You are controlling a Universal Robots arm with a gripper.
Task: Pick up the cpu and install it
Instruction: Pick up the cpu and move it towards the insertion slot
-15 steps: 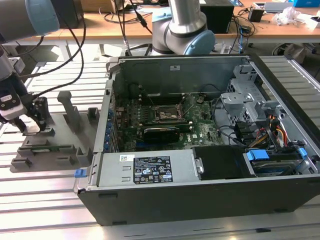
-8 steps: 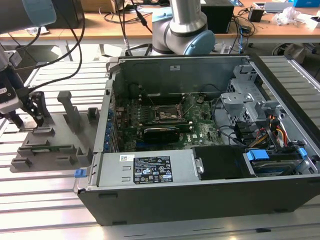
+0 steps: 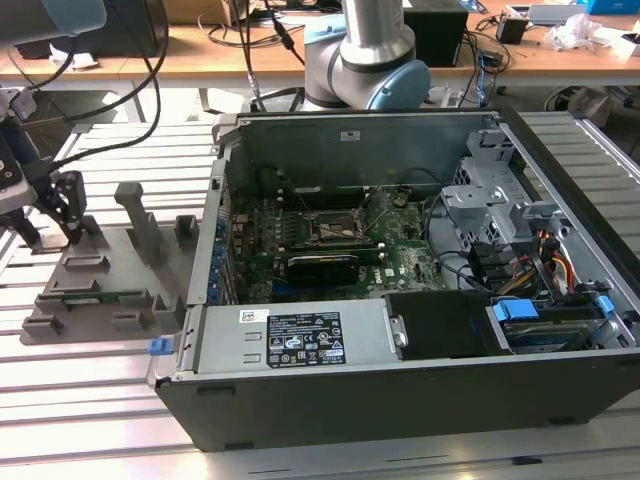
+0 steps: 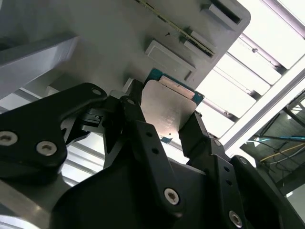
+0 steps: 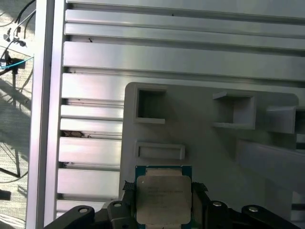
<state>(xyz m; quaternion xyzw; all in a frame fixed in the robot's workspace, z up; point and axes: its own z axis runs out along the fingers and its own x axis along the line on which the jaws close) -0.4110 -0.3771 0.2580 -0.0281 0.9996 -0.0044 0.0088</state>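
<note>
In both wrist views the cpu, a flat square chip with a silvery metal top and a teal rim, sits between the black fingers of my gripper. The jaws press on two opposite edges of the chip, just over the grey plastic fixture. In the exterior view my gripper hangs over the fixture's far corner at the view's left. The motherboard socket lies inside the open computer case, well off to the view's right.
The fixture carries upright posts and shallow pockets. It rests on a slatted aluminium table. Drive cages and cables crowd the case at the exterior view's right. A second arm's base stands behind the case.
</note>
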